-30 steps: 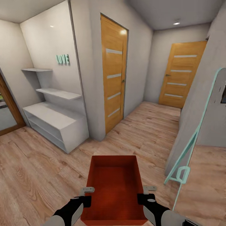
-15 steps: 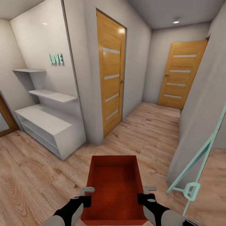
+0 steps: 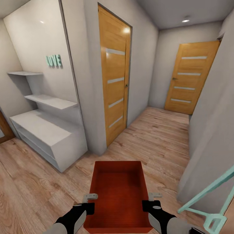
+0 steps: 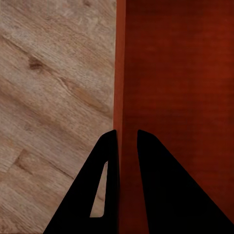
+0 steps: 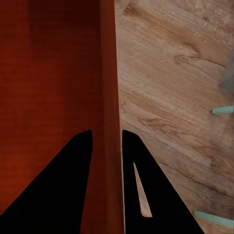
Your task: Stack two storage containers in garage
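Observation:
One red-orange storage container [image 3: 118, 193] hangs in front of me above a light wood-plank floor, open top up and empty. My left gripper [image 3: 90, 200] is shut on its left wall [image 4: 121, 73], one black finger [image 4: 105, 165] on each side of the thin wall. On the opposite side, my right gripper [image 3: 152, 199] is shut on the right wall [image 5: 109, 87] the same way. I am in a narrow hallway, not the garage.
Two orange striped doors stand ahead, one on the left wall [image 3: 115, 84] and one at the hallway's end [image 3: 191, 78]. A white shelf unit [image 3: 45, 130] with "LOVE" letters [image 3: 53, 60] fills the left alcove. A mint-green frame [image 3: 211, 208] leans at the right wall's corner.
The view has advanced and turned slightly right: the shelf unit slid left and the mint frame dropped toward the bottom right corner. The container and both grippers hold the same pose.

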You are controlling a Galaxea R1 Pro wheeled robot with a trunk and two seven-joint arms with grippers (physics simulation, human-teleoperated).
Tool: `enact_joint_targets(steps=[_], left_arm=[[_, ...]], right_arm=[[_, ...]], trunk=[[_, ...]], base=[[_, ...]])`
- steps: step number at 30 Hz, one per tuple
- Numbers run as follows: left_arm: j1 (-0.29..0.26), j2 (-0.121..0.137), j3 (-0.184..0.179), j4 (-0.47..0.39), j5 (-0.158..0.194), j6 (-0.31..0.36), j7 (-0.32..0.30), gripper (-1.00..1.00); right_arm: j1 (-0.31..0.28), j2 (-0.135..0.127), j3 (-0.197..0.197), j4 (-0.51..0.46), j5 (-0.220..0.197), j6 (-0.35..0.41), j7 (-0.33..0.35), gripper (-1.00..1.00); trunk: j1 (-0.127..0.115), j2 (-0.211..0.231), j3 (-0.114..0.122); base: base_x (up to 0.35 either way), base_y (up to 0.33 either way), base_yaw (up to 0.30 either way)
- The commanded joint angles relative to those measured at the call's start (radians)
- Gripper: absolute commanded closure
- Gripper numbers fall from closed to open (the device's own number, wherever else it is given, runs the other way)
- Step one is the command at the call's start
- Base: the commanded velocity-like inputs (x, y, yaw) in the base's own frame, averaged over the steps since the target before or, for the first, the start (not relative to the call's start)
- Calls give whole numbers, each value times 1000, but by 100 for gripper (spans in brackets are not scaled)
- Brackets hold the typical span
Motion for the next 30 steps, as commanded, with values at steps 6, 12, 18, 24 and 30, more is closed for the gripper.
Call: enact_joint_targets(steps=[6, 12, 18, 24, 30], left_arm=[[0, 0, -21, -2, 25, 6, 8, 100], [0, 0, -21, -2, 25, 6, 8, 100], [0, 0, -21, -2, 25, 6, 8, 100], [0, 0, -21, -2, 25, 6, 8, 100], [0, 0, -21, -2, 25, 6, 8, 100]], right_arm=[[0, -9, 18, 17, -9, -3, -5, 100], [0, -9, 19, 17, -9, -2, -4, 100], [0, -9, 19, 17, -9, -1, -4, 100], [0, -9, 19, 17, -9, -1, -4, 100], [0, -9, 19, 17, -9, -1, -4, 100]], trunk=[[1, -1, -1], [1, -1, -1], [1, -1, -1], [1, -1, -1], [1, -1, -1]], base=[[323, 0, -146], [323, 0, -281], [323, 0, -270], [323, 0, -220], [323, 0, -44]])
